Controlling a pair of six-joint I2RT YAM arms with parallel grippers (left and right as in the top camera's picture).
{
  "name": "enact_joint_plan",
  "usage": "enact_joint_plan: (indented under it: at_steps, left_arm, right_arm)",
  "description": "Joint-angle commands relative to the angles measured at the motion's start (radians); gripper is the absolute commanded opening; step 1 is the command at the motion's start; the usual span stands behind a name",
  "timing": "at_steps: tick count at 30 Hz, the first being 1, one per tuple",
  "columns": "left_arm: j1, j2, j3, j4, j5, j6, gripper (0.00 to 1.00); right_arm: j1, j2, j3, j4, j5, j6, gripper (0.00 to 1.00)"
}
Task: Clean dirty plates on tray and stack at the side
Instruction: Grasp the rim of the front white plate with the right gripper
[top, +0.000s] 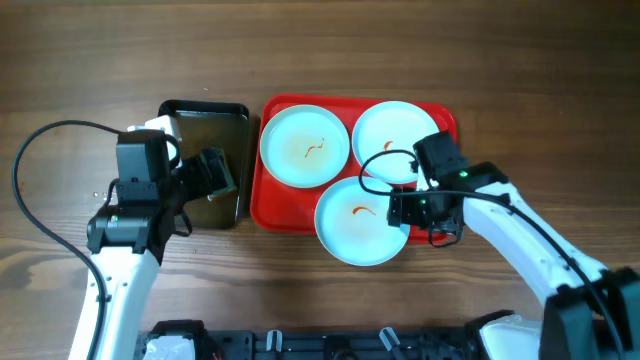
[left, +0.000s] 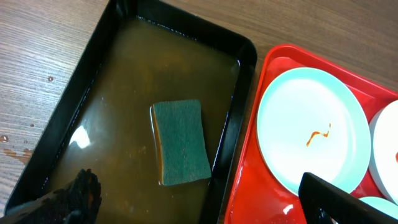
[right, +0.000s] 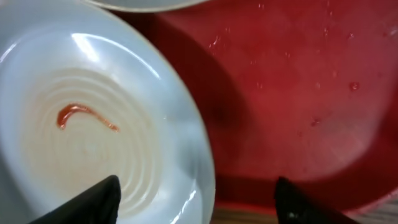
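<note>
Three pale blue plates sit on the red tray (top: 275, 205): one at the back left (top: 305, 146), one at the back right (top: 392, 130), one at the front (top: 352, 222) overhanging the tray's front edge. Each has a small orange-red squiggle. My right gripper (top: 418, 210) is open, its fingers straddling the front plate's right rim (right: 193, 168) over the tray (right: 298, 93). My left gripper (top: 215, 180) is open above the black tray (left: 245, 93), over its middle; the green sponge (left: 180, 142) lies just ahead of it.
The black tray (top: 205, 112) stands left of the red tray and holds brownish water and the sponge. Bare wooden table (top: 560, 90) lies to the right and far left. Cables run along both arms.
</note>
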Motion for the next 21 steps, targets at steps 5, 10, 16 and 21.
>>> enact_joint_plan:
  at_steps: [5, 10, 16, 21]
  left_arm:
    - [0.003, 0.003, 0.016, 0.003, -0.013, 0.009, 1.0]
    - [0.003, 0.003, 0.016, 0.003, -0.013, 0.009, 1.0]
    - [0.003, 0.003, 0.016, 0.004, -0.013, 0.009, 1.0]
    - [0.003, 0.003, 0.016, 0.005, -0.013, 0.009, 1.0]
  right_arm:
    - [0.004, 0.13, -0.014, 0.071, 0.037, 0.077, 0.35]
    - [0.004, 0.134, -0.014, 0.069, 0.037, 0.077, 0.12]
    - [0.004, 0.134, -0.013, 0.07, 0.032, 0.076, 0.04]
    - [0.004, 0.134, -0.013, 0.066, 0.011, 0.069, 0.04]
